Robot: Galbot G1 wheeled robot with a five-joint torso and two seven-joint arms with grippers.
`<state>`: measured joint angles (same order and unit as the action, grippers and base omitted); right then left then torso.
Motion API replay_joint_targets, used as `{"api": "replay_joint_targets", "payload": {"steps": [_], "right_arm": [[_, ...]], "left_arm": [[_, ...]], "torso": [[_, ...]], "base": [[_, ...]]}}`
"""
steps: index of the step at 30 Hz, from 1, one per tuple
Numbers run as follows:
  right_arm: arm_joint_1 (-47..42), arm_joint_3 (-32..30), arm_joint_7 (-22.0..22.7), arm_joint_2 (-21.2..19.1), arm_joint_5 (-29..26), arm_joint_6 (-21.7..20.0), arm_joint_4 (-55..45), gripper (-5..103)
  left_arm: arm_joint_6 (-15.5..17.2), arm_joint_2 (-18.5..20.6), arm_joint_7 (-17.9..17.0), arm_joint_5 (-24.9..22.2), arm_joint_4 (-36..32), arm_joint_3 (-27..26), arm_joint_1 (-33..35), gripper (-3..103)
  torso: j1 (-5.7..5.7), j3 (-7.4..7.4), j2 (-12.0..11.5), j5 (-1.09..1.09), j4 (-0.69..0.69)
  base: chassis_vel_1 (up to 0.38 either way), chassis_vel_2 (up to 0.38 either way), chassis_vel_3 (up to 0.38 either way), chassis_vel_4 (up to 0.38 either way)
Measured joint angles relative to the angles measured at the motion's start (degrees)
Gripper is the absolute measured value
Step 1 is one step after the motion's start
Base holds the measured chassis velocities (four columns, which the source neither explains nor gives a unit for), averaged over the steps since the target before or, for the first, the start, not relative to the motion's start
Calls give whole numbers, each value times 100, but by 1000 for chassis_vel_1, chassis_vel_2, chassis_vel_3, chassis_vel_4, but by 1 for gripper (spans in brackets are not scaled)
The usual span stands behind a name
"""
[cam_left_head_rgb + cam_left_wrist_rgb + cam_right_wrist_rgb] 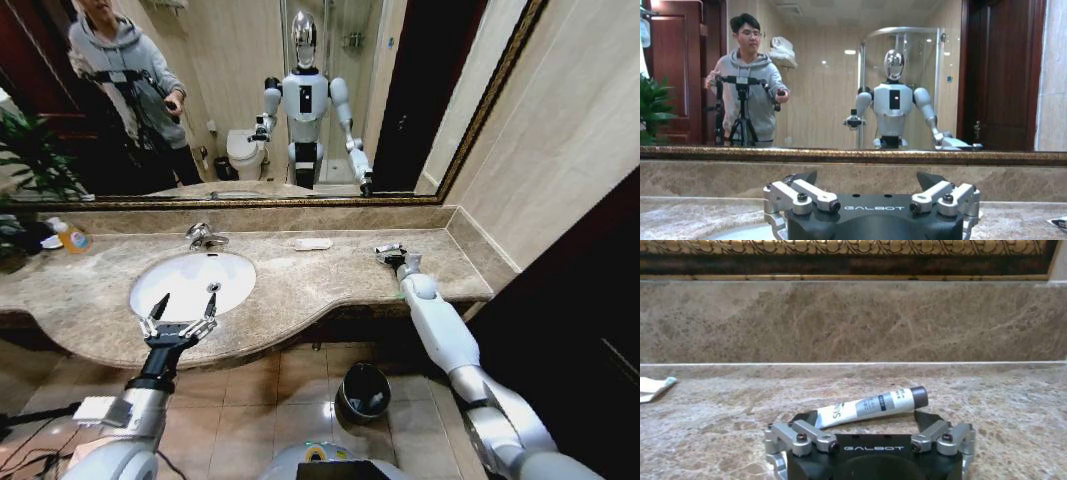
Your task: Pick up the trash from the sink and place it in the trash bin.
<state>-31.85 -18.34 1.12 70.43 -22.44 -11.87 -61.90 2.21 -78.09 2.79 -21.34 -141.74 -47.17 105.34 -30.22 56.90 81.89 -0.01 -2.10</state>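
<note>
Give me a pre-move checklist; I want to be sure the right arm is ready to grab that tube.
1. Right gripper open: ok.
2. White tube with dark cap lying between the fingers: ok.
3. Tube already gripped: not ok, it lies loose on the countertop.
4. Left gripper open over the sink rim, out of the way: ok.
5. Trash bin on the floor below the counter, open: ok.
6. Flat white packet clear of the grasp: ok.

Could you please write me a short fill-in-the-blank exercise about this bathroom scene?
1. The left gripper hovers with open jaws over the front rim of the ____.
2. The right gripper is at a small ____ lying on the countertop.
3. The trash bin stands on the ____ below the counter.

Missing words: sink; tube; floor
</note>
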Motion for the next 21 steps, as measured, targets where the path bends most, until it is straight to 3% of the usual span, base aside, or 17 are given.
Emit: {"api": "replay_joint_targets", "payload": {"steps": [5,10,19,21], "right_arm": [[67,11,-27,77,15,65,92,90],[163,14,-52,173,28,174,205,79],[344,26,-165,267,-63,341,420,40],[378,40,-174,291,-55,338,463,40]], "left_arm": [[0,0,0,0,0,0,0,100],[0,0,0,0,0,0,0,100],[0,0,0,0,0,0,0,100],[0,0,0,0,0,0,0,100]], "torso": [[0,0,0,0,0],[0,1,0,1,-1],[0,1,0,1,-1],[0,1,0,1,-1]], "base": [[0,0,0,0],[0,0,0,0],[0,0,0,0],[0,0,0,0]]}}
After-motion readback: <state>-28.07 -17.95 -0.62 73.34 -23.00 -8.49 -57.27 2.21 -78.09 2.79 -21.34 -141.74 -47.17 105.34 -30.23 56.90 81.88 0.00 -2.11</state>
